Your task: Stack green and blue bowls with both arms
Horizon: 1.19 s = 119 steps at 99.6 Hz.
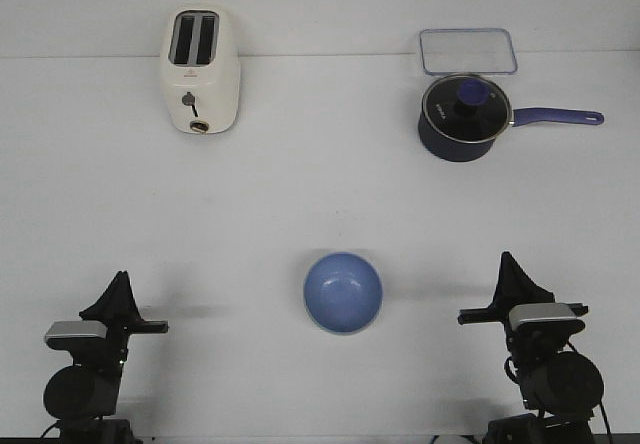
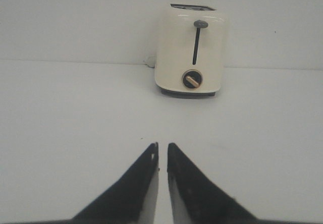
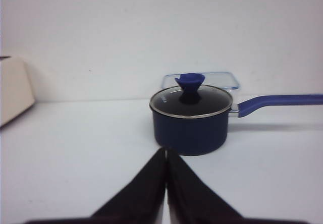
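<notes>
We see our left pincer [image 1: 122, 276] almost closed, a thin slit between its tips, and our right pincer [image 1: 510, 257] fully closed, both empty. Between them on the white bench [image 1: 300, 184] sits the round periwinkle-blue bowl [image 1: 343, 292], well apart from each.

A periwinkle blue bowl [image 1: 343, 292] sits upright on the white bench [image 1: 300, 194], its open mouth facing up. It is small, round and smooth, with a paler rim and a glossy inside that catches a few light spots. It lies near the middle of the bench's near edge, well apart from both side edges and from the far edge. Only this one bowl shows; no green one can be seen.
</notes>
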Tool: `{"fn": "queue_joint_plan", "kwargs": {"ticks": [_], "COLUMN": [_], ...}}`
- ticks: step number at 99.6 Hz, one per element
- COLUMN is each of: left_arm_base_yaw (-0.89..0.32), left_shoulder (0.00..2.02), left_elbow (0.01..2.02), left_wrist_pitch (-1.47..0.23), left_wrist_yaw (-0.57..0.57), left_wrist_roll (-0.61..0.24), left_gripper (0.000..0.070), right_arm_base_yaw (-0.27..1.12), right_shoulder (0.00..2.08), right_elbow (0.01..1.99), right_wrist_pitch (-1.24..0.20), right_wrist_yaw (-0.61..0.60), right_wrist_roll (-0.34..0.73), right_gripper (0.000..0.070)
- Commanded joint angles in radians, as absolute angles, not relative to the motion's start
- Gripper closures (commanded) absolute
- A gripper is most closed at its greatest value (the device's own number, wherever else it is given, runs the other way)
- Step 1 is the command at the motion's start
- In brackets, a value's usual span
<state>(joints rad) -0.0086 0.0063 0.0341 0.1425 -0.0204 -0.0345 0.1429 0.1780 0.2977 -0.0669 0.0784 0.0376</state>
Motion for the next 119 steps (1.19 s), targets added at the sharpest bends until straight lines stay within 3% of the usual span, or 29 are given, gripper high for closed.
{"fn": "queue_joint_plan", "kwargs": {"ticks": [1,29,45,119], "left_arm_base_yaw": [-0.007,-0.007,-0.007,-0.007], "left_shoulder": [0.005,0.005,0.005,0.005], "left_elbow": [0.014,0.014,0.014,0.014], "left_wrist_pitch": [0.155,0.155,0.158,0.158], "left_wrist_yaw": [-0.017,-0.017,-0.017,-0.018], "left_wrist_roll": [-0.019,-0.019,-0.019,-0.019], "left_gripper": [0.0686,0.0686,0.0686,0.0686], "right_arm_base_yaw": [0.126,0.017,0.018,0.019], "right_shoulder": [0.140,0.001,0.001,0.001], "right_elbow": [0.277,0.097,0.011,0.013], "right_wrist_pitch": [-0.056,-0.039,0.013,0.074], "right_wrist_yaw": [0.073,-0.002,-0.002,0.003], "right_wrist_roll": [-0.095,-0.268,-0.283,-0.285], "right_gripper": [0.0700,0.0700,0.0700,0.0700]}}
